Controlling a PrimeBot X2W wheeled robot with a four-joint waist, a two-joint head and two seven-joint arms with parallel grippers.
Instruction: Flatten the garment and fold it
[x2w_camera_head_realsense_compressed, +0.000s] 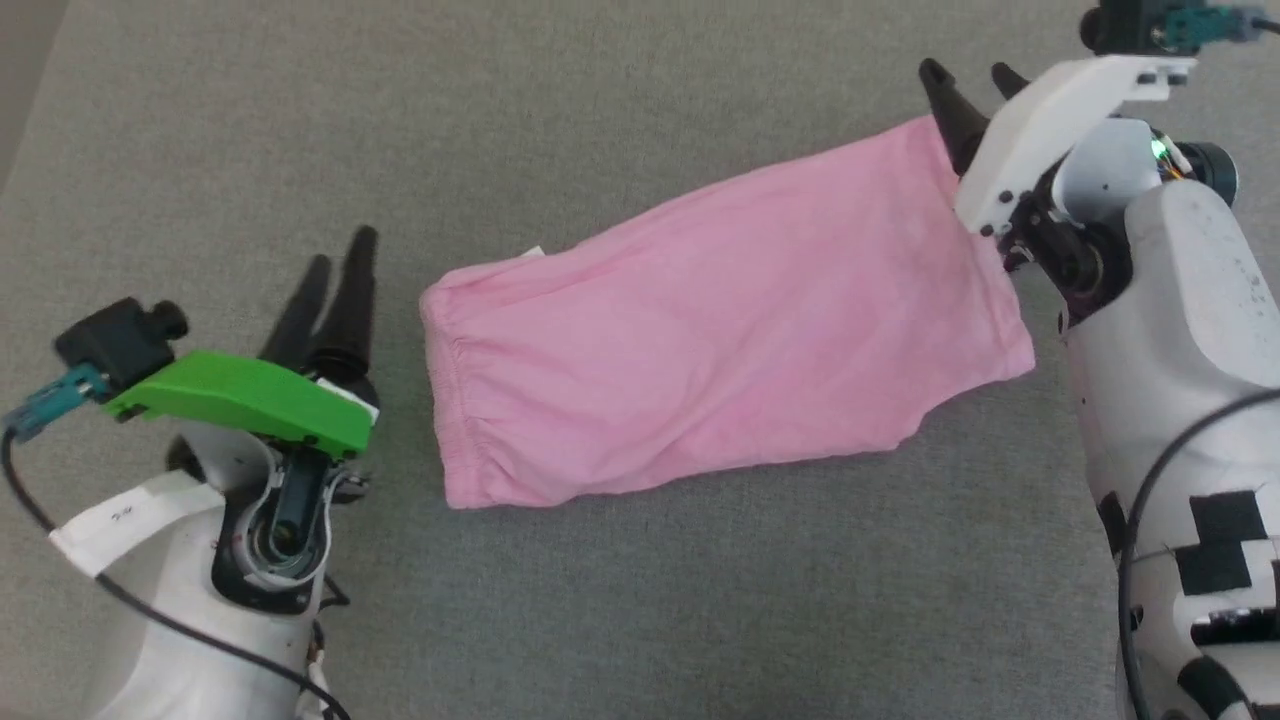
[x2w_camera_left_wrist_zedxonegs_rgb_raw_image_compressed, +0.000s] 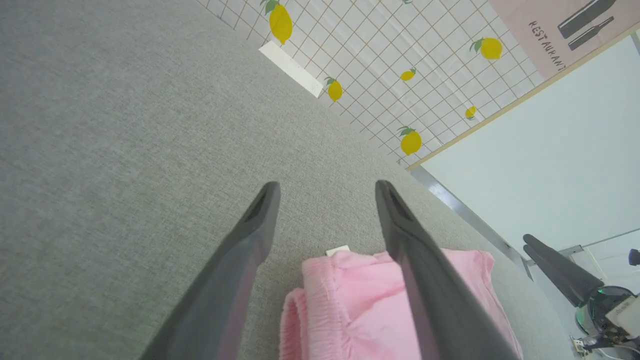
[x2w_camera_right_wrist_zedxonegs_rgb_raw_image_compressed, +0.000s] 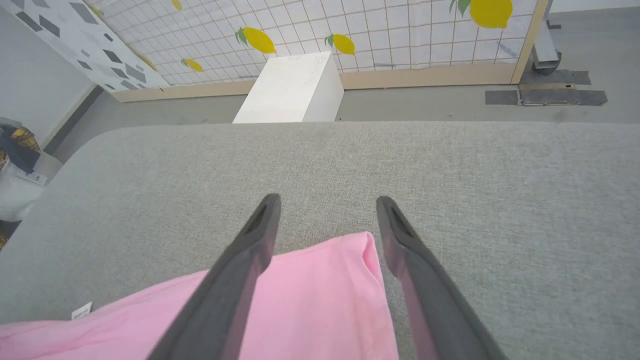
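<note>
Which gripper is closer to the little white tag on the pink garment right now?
Left. The left gripper sits just off the waistband end of the garment, where the white tag pokes out; the right gripper is over the corner at the opposite end.

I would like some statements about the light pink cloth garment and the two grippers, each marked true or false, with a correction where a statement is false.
1. The light pink soft cloth garment lies spread on the grey woven fabric surface. True.
2. The left gripper is shut on the gathered waistband. False: it is open, beside the waistband end, and holds nothing.
3. The small white tag is at the waistband end, the end nearer the left gripper. True.
4. The right gripper holds the garment up in the air. False: it is open at the far corner, and the garment lies on the surface.
</note>
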